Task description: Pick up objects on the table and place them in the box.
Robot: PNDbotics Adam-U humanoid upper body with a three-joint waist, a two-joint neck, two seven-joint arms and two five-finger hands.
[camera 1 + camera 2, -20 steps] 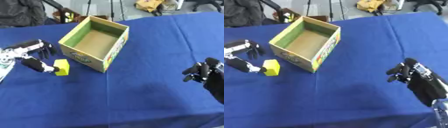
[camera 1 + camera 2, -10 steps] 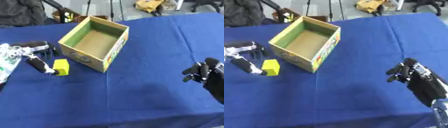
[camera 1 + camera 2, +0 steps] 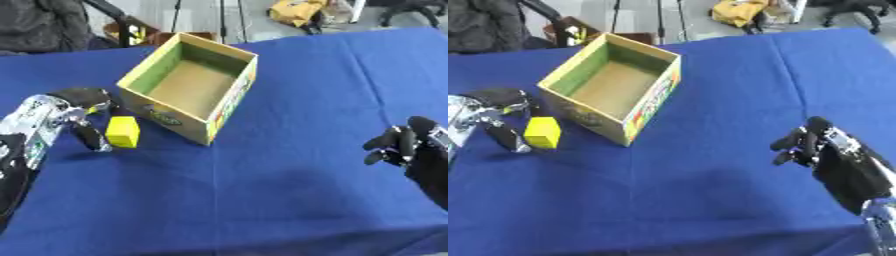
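A small yellow block (image 3: pixel 122 131) lies on the blue table just left of the open cardboard box (image 3: pixel 229 97), which has green inner walls and nothing inside. My left hand (image 3: pixel 54 117) comes in from the left edge and is open. One dark finger (image 3: pixel 89 137) reaches down along the block's left side, and the others (image 3: pixel 83 94) curve above and behind it. I cannot tell whether it touches the block. My right hand (image 3: pixel 829 150) hovers at the lower right, far from the box, fingers loosely bent and holding nothing.
The blue cloth (image 3: pixel 262 190) covers the whole table. Beyond its far edge are a dark chair (image 3: pixel 44 20) and a yellow bundle (image 3: pixel 297 10) on the floor. Open cloth stretches between the box and my right hand.
My left hand has moved lower and turned clearly beside the yellow block. The block, the box and my right hand stay where they were.
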